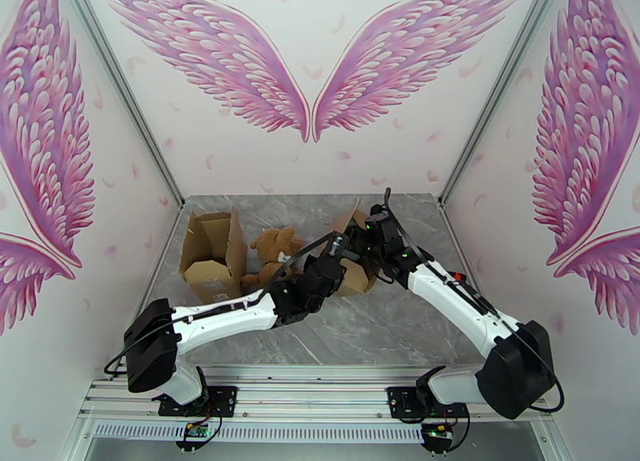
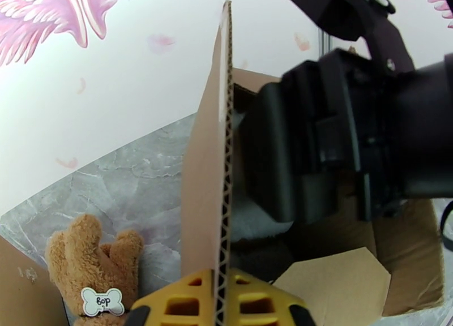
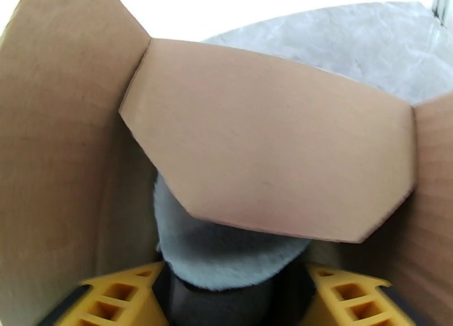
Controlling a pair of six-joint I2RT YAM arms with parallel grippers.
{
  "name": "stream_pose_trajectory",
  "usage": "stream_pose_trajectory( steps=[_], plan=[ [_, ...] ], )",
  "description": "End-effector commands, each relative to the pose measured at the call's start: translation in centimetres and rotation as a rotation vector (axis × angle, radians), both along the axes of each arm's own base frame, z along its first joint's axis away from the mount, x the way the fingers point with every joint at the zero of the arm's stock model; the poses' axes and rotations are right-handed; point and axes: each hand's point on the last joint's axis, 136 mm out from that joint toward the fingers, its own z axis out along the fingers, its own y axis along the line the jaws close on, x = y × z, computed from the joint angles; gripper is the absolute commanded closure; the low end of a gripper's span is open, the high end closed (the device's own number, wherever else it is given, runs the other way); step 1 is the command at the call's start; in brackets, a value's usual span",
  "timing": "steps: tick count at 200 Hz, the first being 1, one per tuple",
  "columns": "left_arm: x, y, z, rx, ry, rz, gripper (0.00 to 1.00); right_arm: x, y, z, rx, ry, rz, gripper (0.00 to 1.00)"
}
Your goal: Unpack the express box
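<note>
My left gripper [image 2: 224, 290] is clenched on the edge of the upright side flap [image 2: 206, 168] of the brown corrugated cardboard express box [image 2: 410, 265]. The box stands on the grey marbled table [image 1: 384, 326], just right of the brown plush teddy bear [image 2: 90, 259], with a second open cardboard box [image 1: 212, 250] beyond the bear. My right gripper [image 3: 235, 301] is down inside the express box with its jaws spread wide, released. A grey fuzzy soft item [image 3: 226, 248] sits between the yellow fingers [image 3: 119, 299], and I cannot tell whether either of them touches it. A folded-in inner flap [image 3: 272, 146] hangs over the item and hides most of it. To do this step well, I judge I should pin the side flap firmly so the box cannot slide or tip. I should then sink the right fingers further around the bulk of the soft item, close on plush rather than on cardboard, and draw it out low beneath the inner flap so it does not snag.
</note>
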Motion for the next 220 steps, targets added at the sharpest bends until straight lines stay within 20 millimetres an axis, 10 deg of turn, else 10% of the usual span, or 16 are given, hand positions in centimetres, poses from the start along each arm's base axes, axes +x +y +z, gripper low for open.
stream_pose_trajectory(
  steps=[1, 91, 138, 220],
  plan=[
    [-0.8, -1.5, 5.1, -0.190, -0.070, -0.051, 1.00, 0.1, 0.4, -4.3, 0.079, 0.066, -0.055, 0.18],
    [-0.3, -1.6, 2.5, -0.177, -0.003, -0.048, 1.00, 1.3, 1.4, -7.2, 0.191, 0.083, -0.118, 0.17],
    [-0.4, -2.4, 1.3, -0.180, 0.036, -0.108, 1.00, 3.9, 5.3, -7.2, 0.292, 0.030, 0.023, 0.28],
    [0.0, -0.9, 1.1, -0.177, 0.047, -0.110, 1.00, 4.8, 7.1, -5.9, 0.346, -0.050, 0.112, 0.95]
  ],
)
